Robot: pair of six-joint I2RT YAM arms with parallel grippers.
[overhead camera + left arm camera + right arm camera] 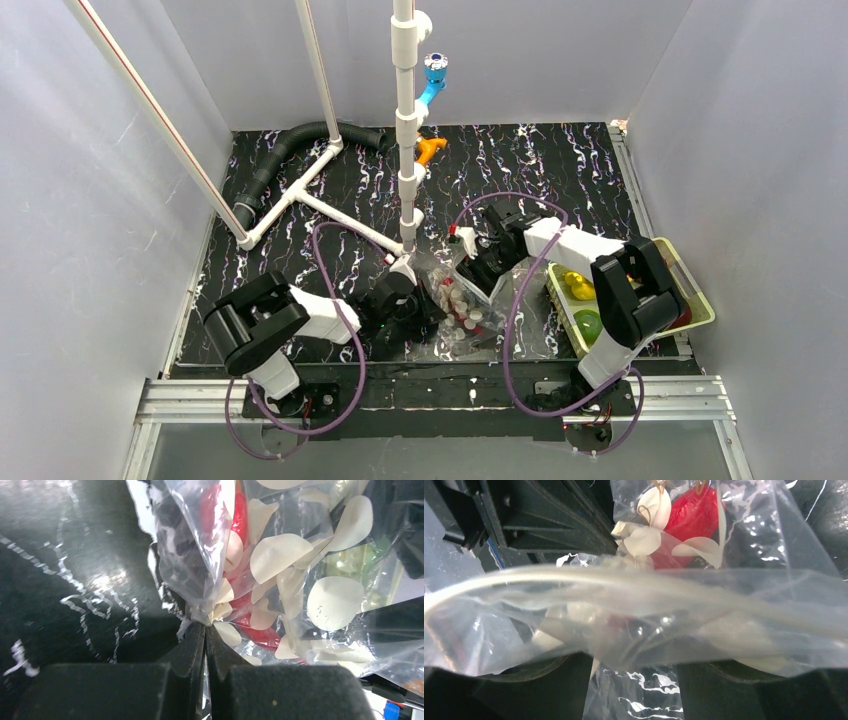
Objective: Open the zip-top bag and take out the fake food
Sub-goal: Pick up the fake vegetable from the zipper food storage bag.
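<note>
Your left gripper (206, 628) is clenched on a thin fold of the bag (462, 306), which lies on the table (560, 170) between the arms with food (691, 512) inside, while your right gripper (634, 677) gapes with the zip rim across it, so a pull now could slip or tear the film.

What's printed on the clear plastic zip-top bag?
Round whitish dots on the clear crinkly zip-top bag; clearest in left wrist view.

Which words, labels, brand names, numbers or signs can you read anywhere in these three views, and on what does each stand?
No readable text in any view.
The zip-top bag carries only plain whitish dots, no lettering.
The white pipe and the basket show no marking that can be read.
</note>
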